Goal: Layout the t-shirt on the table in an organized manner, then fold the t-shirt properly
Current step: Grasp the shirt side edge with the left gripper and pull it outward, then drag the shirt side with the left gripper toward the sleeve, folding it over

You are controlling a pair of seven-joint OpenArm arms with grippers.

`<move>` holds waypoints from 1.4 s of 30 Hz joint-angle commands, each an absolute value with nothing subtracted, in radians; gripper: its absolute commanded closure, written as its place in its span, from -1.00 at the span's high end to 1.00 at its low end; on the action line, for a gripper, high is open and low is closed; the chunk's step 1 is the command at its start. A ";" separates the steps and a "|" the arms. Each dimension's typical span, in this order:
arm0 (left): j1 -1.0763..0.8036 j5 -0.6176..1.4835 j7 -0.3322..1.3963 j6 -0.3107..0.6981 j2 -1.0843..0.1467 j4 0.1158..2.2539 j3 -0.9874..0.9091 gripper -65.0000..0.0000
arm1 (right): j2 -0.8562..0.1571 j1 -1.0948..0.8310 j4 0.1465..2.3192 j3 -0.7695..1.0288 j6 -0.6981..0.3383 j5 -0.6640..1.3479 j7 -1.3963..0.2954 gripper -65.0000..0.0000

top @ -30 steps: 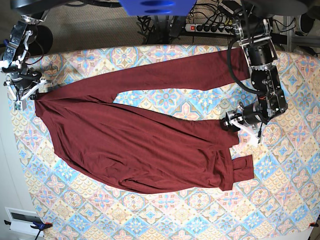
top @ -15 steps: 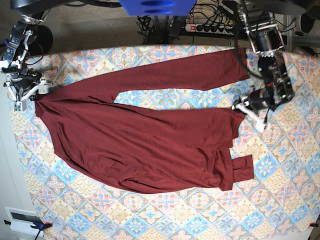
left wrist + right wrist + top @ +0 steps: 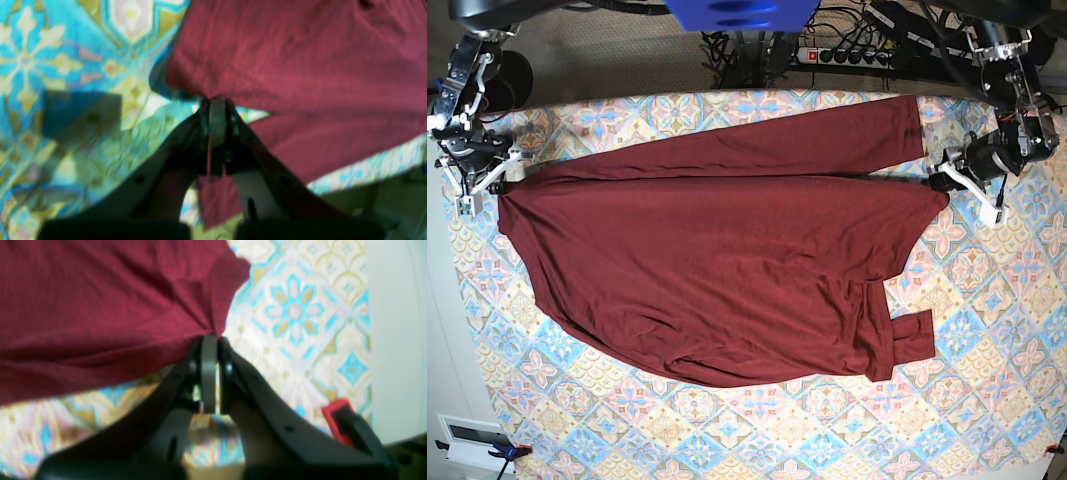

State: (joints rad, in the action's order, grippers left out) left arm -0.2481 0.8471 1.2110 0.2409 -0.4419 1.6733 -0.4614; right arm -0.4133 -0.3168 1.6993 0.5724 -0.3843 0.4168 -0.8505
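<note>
The dark maroon t-shirt [image 3: 717,270] lies spread across the patterned table [image 3: 987,380], pulled taut along its upper edge. One long sleeve [image 3: 757,145] runs along the back, and another part [image 3: 907,335] is folded at the lower right. My left gripper [image 3: 939,183] is at the shirt's right corner, and in the left wrist view this left gripper [image 3: 217,103] is shut on the fabric edge [image 3: 283,66]. My right gripper [image 3: 505,180] holds the shirt's left corner. The right wrist view shows that right gripper [image 3: 213,338] shut on bunched cloth [image 3: 116,306].
A power strip and cables [image 3: 847,55] lie behind the table's back edge. A white box [image 3: 472,435] sits off the table's lower left corner. A red-tipped clamp [image 3: 337,413] grips the table edge near my right gripper.
My left gripper shut on the shirt's right edge and drew it up and to the right, stretching the body until the gap under the sleeve closed. The right gripper stayed in place.
</note>
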 commanded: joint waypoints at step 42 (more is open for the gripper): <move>-0.394 0.817 1.124 0.237 -0.509 1.690 -0.076 -0.09 | -0.438 -0.308 1.727 0.584 -0.380 0.423 -0.828 -1.00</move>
State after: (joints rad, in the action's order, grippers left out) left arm -0.3836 0.8505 1.1065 0.2478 -0.5133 1.7031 -0.0895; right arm -0.4141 -0.3134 1.7111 0.5724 -0.3820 0.4191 -0.8482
